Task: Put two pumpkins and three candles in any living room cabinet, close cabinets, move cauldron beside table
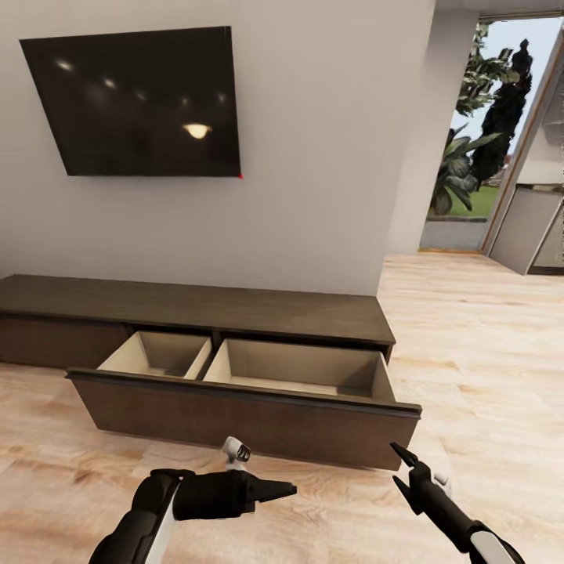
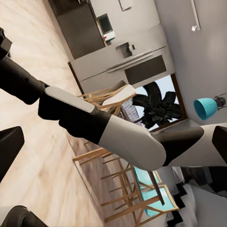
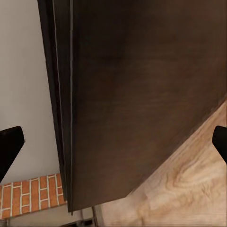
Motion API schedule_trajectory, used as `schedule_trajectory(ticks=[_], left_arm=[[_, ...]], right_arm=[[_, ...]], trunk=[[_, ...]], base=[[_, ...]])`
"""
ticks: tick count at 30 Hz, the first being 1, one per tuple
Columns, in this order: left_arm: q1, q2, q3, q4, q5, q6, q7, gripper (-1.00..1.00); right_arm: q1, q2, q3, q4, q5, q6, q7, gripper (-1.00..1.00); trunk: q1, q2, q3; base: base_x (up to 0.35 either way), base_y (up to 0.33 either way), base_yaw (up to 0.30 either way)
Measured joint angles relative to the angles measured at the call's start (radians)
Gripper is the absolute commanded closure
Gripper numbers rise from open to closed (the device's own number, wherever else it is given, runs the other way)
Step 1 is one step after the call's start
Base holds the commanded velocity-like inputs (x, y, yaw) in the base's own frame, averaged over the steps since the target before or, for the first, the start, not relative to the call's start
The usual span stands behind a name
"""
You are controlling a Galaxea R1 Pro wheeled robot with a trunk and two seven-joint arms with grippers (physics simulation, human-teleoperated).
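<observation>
**Cabinet drawer stands open before the robot**

The cabinet (image 1: 235, 309) sits against the wall under a television (image 1: 133, 102), its wide drawer (image 1: 251, 392) pulled out, pale inside and apparently empty. The right gripper (image 1: 401, 465) hangs near the drawer front, fingers spread. The left gripper (image 1: 286, 491) points sideways, fingers also spread wide, though the angle is poor.

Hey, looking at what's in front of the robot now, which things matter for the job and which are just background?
Matters for the job:
- cabinet, its drawer pulled open and bare inside
- left hand, right hand, both holding nothing

Just background:
- wall TV
- wooden chairs
- teal lamp
</observation>
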Motion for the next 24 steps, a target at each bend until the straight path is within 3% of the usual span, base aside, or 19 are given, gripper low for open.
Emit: schedule_trajectory(ticks=[8, 24], left_arm=[[-0.001, -0.001, -0.004, -0.004, -0.005, -0.001, 0.0, -1.0], [-0.002, -0.002, -0.008, -0.007, -0.006, -0.001, -0.001, -1.0]], right_arm=[[0.0, -0.002, 0.005, 0.003, 0.005, 0.002, -0.065, -1.0], [0.004, -0.004, 0.004, 0.01, 0.009, -0.013, -0.064, -1.0]], trunk=[[-0.004, 0.002, 0.031], [-0.065, 0.114, 0.081]], base=[[-0.019, 0.0, 0.0], [-0.133, 0.008, 0.0]])
